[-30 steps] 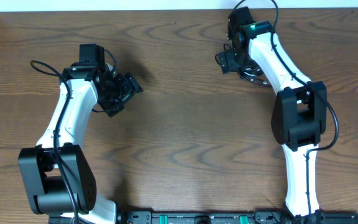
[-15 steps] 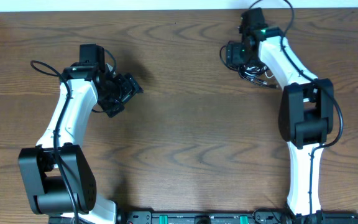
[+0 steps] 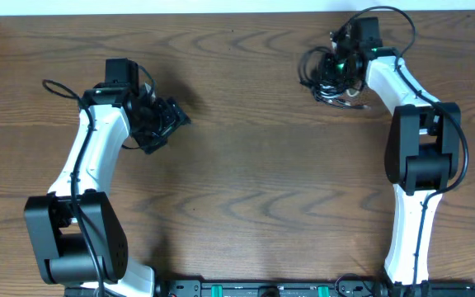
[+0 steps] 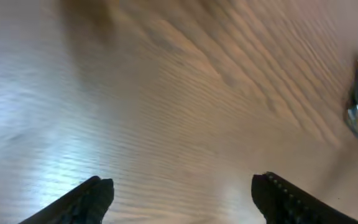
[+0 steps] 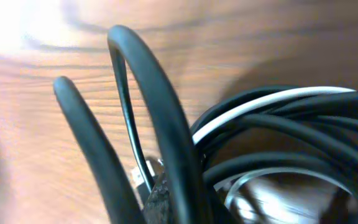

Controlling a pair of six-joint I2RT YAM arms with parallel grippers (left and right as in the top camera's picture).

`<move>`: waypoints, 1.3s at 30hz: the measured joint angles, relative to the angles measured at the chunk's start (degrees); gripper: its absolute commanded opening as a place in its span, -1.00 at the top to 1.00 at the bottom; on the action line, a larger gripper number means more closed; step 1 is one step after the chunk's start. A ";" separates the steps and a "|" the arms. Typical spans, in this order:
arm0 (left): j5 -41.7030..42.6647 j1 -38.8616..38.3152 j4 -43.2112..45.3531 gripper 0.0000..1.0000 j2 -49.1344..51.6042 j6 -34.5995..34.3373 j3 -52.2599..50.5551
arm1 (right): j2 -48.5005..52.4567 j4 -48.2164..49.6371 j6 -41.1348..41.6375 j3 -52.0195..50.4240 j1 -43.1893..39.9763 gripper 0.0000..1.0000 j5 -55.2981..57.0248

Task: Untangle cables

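Over to the right gripper (image 3: 335, 68) first: it sits down on the cables (image 3: 326, 89) at the far right of the table (image 3: 246, 165), and its jaws are pressed together. From its wrist camera we are buried in the bundle, so close that we cannot tell whether a strand is actually pinched or merely lies against the tool. A dark, rough-textured edge shows at the bottom of that view, touching the nearest black loop.

Now the left gripper (image 3: 165, 122): it hangs over bare wood on the left side, well apart from the bundle. From its wrist camera we see its two fingers (image 4: 95, 198) spread wide, with nothing between them but table grain. It holds nothing and touches nothing.

And the bundle itself: from overhead it is a tight, small knot of dark loops, a few arcs straying out to the left and below the tool. Up close, the black cords (image 5: 291, 134) run side by side and cross each other, two thick loops arch up towards the lens, and the white cord (image 5: 260, 104) threads between the black ones.
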 measured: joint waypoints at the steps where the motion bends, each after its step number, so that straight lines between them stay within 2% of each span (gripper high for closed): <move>1: 1.77 -0.07 0.24 -0.56 0.00 1.77 0.00 | 0.00 1.36 0.46 -0.07 0.00 0.98 -3.04; 6: 13.57 -1.31 2.08 -0.57 0.00 11.23 -0.02 | 0.07 8.61 4.79 -0.28 0.24 0.98 -16.72; 9: 20.44 -2.14 5.51 -0.57 0.00 14.14 -0.02 | 0.07 11.63 7.04 -0.28 0.55 0.98 -24.83; 15: 27.19 -3.26 15.63 -0.65 0.00 12.31 -0.04 | 0.09 12.74 7.87 -0.28 2.67 0.98 -36.54; 19: 25.24 -5.09 20.22 -0.68 0.00 7.54 -0.04 | 0.09 13.99 7.80 -0.28 5.20 0.98 -41.24; 26: 13.11 -9.86 23.82 -0.82 0.00 -0.24 -0.04 | 0.09 14.16 6.36 -0.28 8.72 0.98 -45.38; 31: 6.75 -12.50 26.49 -0.86 0.00 -3.08 -0.07 | 0.09 14.16 5.68 -0.28 10.19 0.98 -45.83; 39: 1.81 -13.49 32.20 -0.87 0.00 -7.74 -0.07 | 0.09 14.12 5.35 -0.28 11.28 0.98 -46.16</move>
